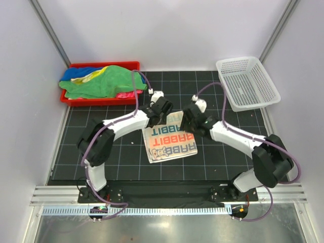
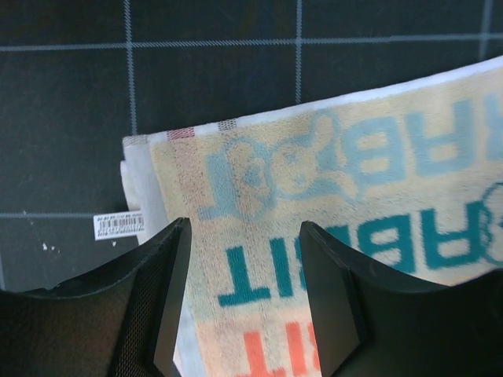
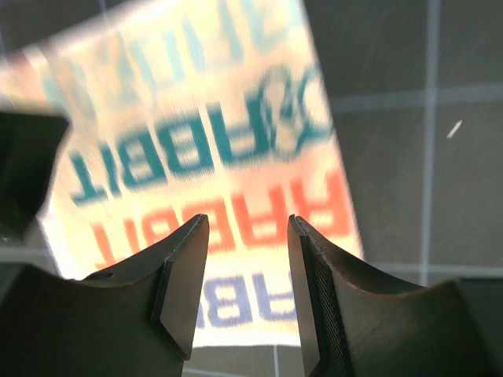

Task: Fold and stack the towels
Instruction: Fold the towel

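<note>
RABBIT-print towel (image 1: 169, 144) flat on surface (image 1: 101, 147), long axis left-right; left pincer (image 2: 245, 236) and right pincer (image 3: 246, 228), both released, hover over its far corners, equally near.

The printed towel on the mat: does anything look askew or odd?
Slightly. The printed towel lies turned against the grid lines of the mat, and a white under-layer sticks out past its top layer at one end.

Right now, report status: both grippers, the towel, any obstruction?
Left gripper open, right gripper open, both over cream towel with teal and orange letters, folded flat. Other towels heaped in red plastic tray. Nothing obstructing.
</note>
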